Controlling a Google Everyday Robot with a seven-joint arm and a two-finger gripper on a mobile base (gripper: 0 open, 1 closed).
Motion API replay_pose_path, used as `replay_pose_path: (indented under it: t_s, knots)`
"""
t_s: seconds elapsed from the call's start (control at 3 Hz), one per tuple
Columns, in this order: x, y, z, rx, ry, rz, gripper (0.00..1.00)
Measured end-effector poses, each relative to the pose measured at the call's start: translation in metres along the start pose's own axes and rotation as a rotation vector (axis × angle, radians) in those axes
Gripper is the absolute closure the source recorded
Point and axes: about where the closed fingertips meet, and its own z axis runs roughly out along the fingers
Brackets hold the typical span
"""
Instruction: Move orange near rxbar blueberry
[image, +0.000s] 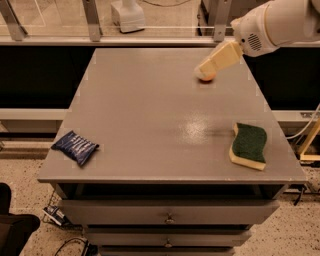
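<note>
The orange (207, 76) lies on the grey table (150, 110) at the far right, mostly covered by my gripper. My gripper (206, 67), cream-coloured on a white arm, reaches down from the upper right and is high above the table, blocking the view of the orange. The rxbar blueberry (75, 146), a flat dark blue wrapper, lies at the table's near left corner, far from the orange and the gripper.
A green-and-yellow sponge (248, 145) lies near the table's right front edge. A railing with a white object (128, 15) behind it runs along the back. Drawers are below the tabletop, and cables lie on the floor at left.
</note>
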Motion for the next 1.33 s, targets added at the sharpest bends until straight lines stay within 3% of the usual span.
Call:
replay_pose_path:
  t_s: [0.67,1.33]
  knots:
    - [0.044,-0.031,0.068,0.013,0.001,0.121,0.00]
    - [0.076,-0.040,0.118,0.013,0.013,0.170,0.00]
